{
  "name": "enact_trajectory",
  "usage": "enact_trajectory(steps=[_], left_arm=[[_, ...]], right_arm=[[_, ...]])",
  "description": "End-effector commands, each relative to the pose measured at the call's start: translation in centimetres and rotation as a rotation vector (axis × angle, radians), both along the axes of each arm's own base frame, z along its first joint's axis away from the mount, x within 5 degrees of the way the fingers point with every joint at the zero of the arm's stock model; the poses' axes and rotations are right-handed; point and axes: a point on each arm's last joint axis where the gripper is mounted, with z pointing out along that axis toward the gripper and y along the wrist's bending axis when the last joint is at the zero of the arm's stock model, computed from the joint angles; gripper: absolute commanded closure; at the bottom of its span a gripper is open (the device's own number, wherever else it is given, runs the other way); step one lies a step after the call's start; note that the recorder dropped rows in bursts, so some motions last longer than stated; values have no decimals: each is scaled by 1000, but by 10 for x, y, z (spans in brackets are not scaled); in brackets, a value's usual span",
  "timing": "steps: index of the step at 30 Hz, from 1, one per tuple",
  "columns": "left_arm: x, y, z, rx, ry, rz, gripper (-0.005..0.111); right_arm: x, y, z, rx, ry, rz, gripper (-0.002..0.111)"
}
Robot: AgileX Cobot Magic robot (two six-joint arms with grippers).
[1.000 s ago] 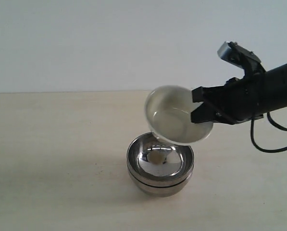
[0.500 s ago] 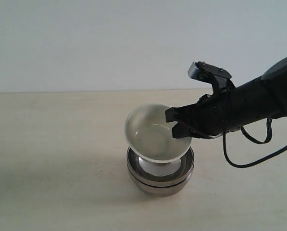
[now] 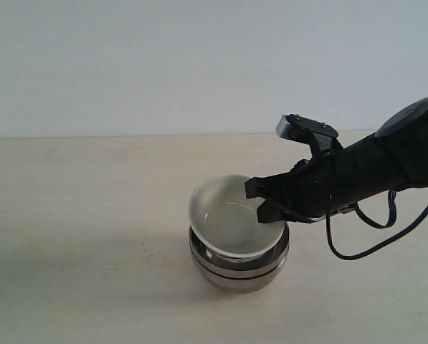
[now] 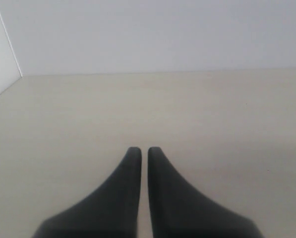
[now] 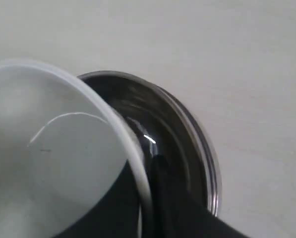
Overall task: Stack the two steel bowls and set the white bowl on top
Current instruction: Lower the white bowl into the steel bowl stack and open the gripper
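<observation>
Right gripper (image 3: pixel 260 206) is clamping the white bowl (image 3: pixel 224 222) by its right rim; the bowl is tilting in the mouth of the stacked steel bowls (image 3: pixel 239 271), lower centre of frame. Left gripper (image 4: pixel 143 152) is hanging over the table (image 4: pixel 212 109), tips nearly together, holding nothing.

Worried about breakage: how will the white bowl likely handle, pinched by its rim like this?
The white bowl looks glossy, so it is probably slippery where the right gripper pinches its rim. It seems stiff, yet possibly brittle if dropped. Tilted over the steel bowls, it may rock or slide before settling.
</observation>
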Motion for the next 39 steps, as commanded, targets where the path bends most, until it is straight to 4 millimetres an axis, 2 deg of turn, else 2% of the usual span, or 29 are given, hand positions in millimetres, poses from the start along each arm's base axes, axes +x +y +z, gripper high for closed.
enact_trajectory(steps=[1, 20, 24, 30, 39], left_arm=[[0, 0, 0, -13, -8, 3, 103], [0, 0, 0, -13, -8, 3, 103], [0, 0, 0, -13, -8, 3, 103], [0, 0, 0, -13, -8, 3, 103], [0, 0, 0, -13, -8, 3, 103]], right_arm=[[0, 1, 3, -6, -24, 25, 108], [-4, 4, 3, 10, -1, 65, 108], [1, 6, 10, 18, -5, 67, 108], [7, -2, 13, -115, 11, 49, 108], [7, -2, 13, -117, 13, 47, 108]])
